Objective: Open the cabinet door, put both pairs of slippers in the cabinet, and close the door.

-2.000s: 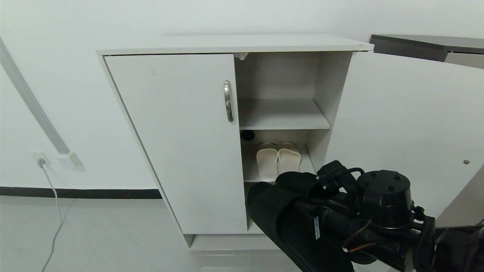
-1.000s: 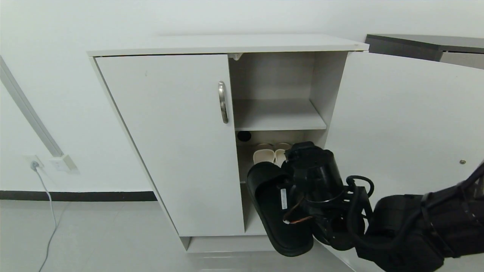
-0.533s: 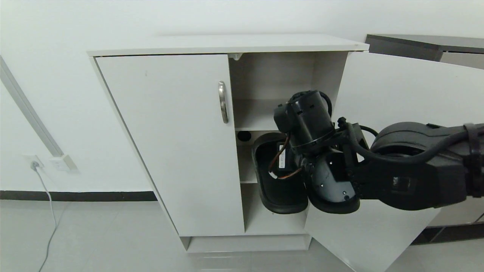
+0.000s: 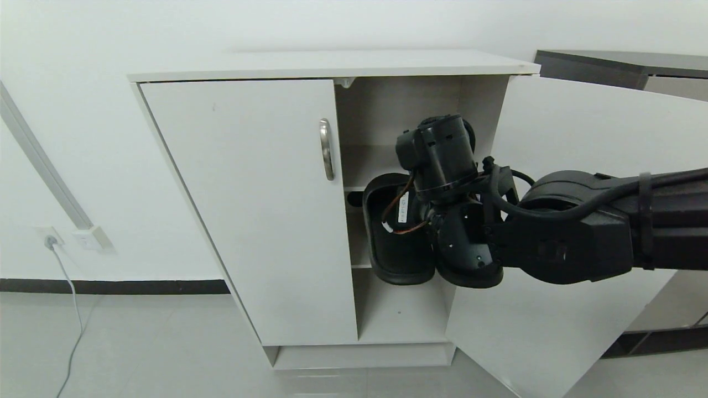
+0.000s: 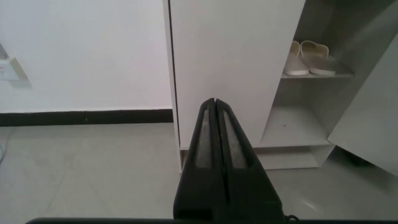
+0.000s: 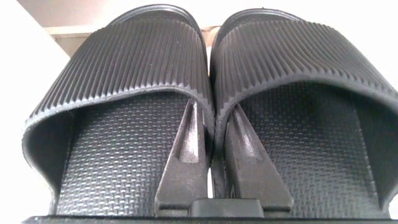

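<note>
Before the open cabinet, the right gripper pinches both black slippers by their adjoining strap edges, jaws nearly closed. They look light, soft and bendy.

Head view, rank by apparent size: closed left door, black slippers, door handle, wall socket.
1. closed left door
2. black slippers, though they are partly hidden and held nearer the camera than the door
3. door handle and wall socket: too close to rank. The handle is longer, the socket wider.
</note>
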`<state>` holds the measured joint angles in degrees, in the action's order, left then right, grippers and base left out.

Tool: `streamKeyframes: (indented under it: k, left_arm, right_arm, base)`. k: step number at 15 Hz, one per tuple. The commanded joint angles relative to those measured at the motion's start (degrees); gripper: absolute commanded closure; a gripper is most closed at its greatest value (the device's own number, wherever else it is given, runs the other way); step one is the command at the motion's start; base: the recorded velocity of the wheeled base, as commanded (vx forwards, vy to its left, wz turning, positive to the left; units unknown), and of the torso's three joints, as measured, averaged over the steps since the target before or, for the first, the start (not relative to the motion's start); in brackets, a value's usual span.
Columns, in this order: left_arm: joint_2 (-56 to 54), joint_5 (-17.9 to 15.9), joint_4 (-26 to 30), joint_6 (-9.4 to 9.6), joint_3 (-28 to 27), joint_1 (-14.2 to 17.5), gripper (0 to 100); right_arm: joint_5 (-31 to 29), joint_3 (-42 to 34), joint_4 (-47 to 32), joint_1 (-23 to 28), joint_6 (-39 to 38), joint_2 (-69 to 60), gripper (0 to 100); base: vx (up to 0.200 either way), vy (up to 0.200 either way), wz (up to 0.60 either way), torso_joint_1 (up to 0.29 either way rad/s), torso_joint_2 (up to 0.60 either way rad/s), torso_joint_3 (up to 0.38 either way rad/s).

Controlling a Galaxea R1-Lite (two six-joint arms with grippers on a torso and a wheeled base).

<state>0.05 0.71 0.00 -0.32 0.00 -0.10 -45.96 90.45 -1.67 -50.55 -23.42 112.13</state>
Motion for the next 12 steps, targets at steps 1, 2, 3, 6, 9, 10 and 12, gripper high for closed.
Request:
streamKeyframes:
  k: [1,2,3,6,9,10,12]
  left_arm:
    - [0.04,0.00,0.00,-0.03,-0.09,0.01,100]
    - [0.04,0.00,0.00,0.05,-0.09,0.01,100]
    - [0.04,0.00,0.00,0.05,0.00,0.01,100]
    - [0.04,0.00,0.00,0.05,-0.09,0.01,100]
    - [0.04,0.00,0.00,0.14,-0.09,0.01,100]
    - [0.04,0.00,0.00,0.14,-0.09,0.01,100]
    - [0.04,0.00,0.00,0.14,0.00,0.01,100]
  right_arm:
    - [-0.01,-0.01,0.00,0.02,0.22,0.55,100]
    - [-0.01,-0.10,0.09,0.02,0.48,0.63,100]
    - [-0.01,-0.10,0.09,0.02,0.48,0.63,100]
    - [-0.01,-0.10,0.09,0.02,0.48,0.63,100]
    - [-0.01,-0.19,0.09,0.02,0.48,0.90,100]
    - [-0.01,-0.37,0.09,0.02,0.48,0.90,100]
    - [-0.01,-0.45,0.09,0.02,0.48,0.99,100]
  base:
    - [0.000,0.000,0.00,0.000,0.00,0.000]
    - [0.000,0.000,0.00,0.000,0.00,0.000]
    - [0.000,0.000,0.00,0.000,0.00,0.000]
    - [0.067,0.000,0.00,0.001,0.00,0.002]
    - [0.200,0.000,0.00,-0.001,0.00,0.005]
    - [0.200,0.000,0.00,-0.002,0.01,0.002]
    - [0.200,0.000,0.00,0.005,0.00,0.000]
